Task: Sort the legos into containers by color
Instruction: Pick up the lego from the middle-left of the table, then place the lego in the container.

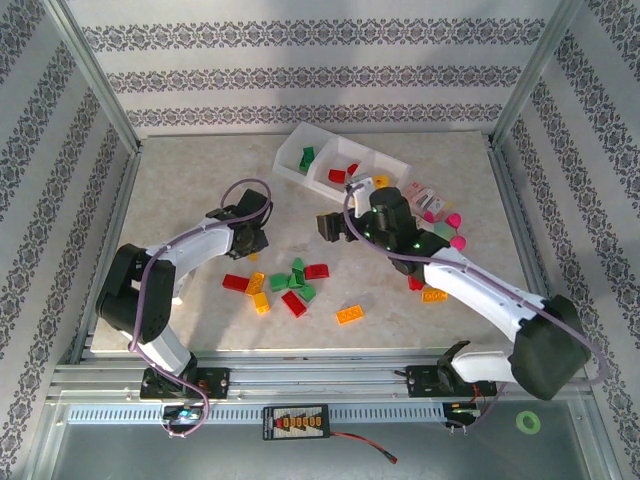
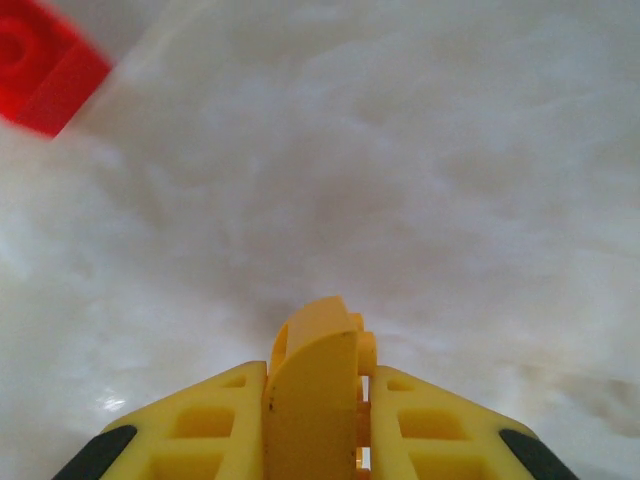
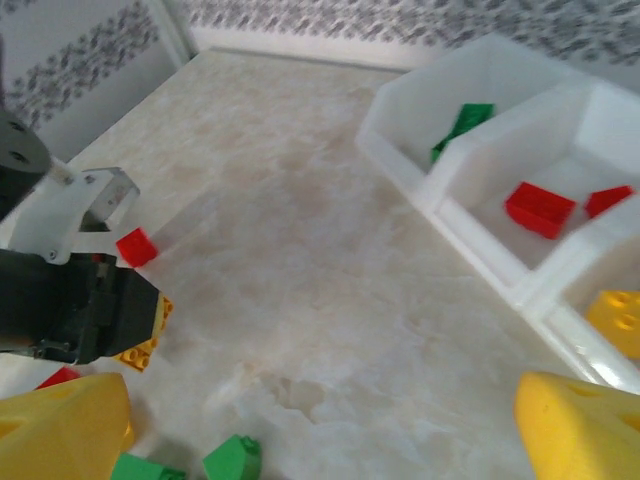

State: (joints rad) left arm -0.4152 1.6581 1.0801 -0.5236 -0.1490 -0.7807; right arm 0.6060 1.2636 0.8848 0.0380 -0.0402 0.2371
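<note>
Loose red, green and orange legos (image 1: pixel 296 284) lie on the table (image 1: pixel 180 190) near the bases, left claw (image 1: pixel 250 240) clenched on a yellow brick (image 2: pixel 312 370), right claw (image 3: pixel 310 430) gaping wide, nothing in it, and beyond, the tray (image 3: pixel 400 165) holds green, red and yellow in separate compartments.

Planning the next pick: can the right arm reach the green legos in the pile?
Probably yes: the right gripper is open, and the green legos lie uncovered close by, nothing between.
</note>
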